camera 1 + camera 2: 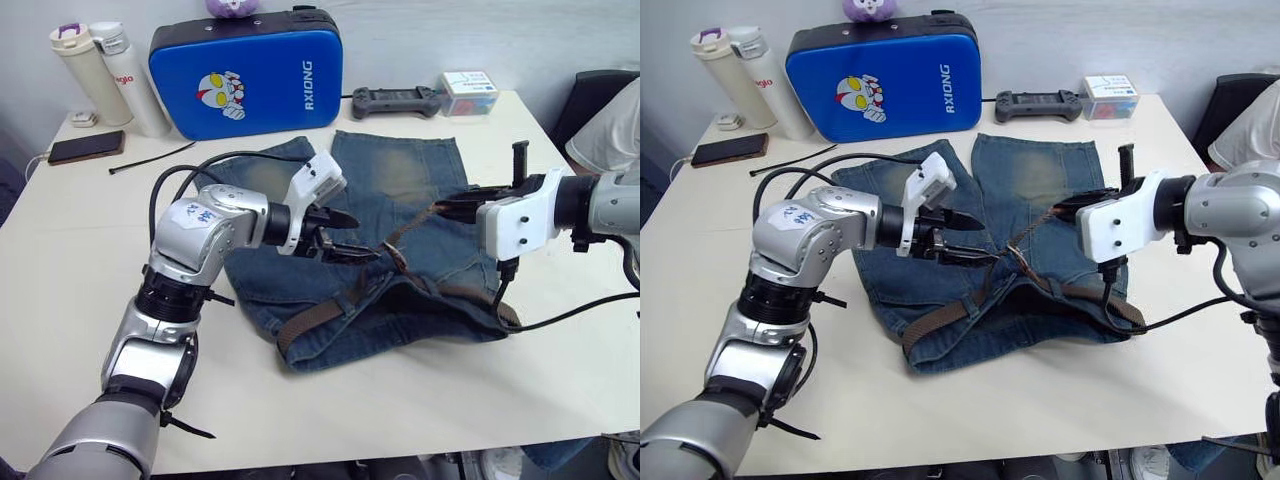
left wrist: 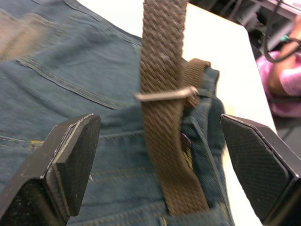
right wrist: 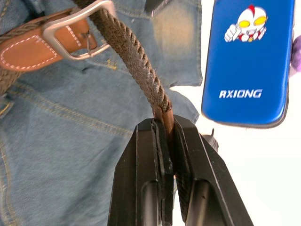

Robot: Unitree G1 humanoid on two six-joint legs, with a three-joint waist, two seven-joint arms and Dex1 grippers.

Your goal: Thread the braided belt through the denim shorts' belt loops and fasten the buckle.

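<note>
A: Where is the dark-brown braided woven belt?

B: At frame centre, on the faded blue denim shorts on the white table. It runs along the waistband at the lower edge of the shorts, and its free end passes through the silver rectangular metal buckle and rises to the right gripper.

A: Gripper states?

B: The right gripper's two fingers are pressed together on the belt tip. The left gripper is spread, one finger on either side of the strap near the buckle, gripping nothing.

A: Handling properties?

B: Judged soft, light and limp; the weave gives good grip. Hold near the tip, and steady the strap beside the buckle.

A: Clearance?

B: Open table lies right and below. The blue padded case and black game controller stand well apart at the upper frame. The black cable trails beside the shorts and could snag.
</note>
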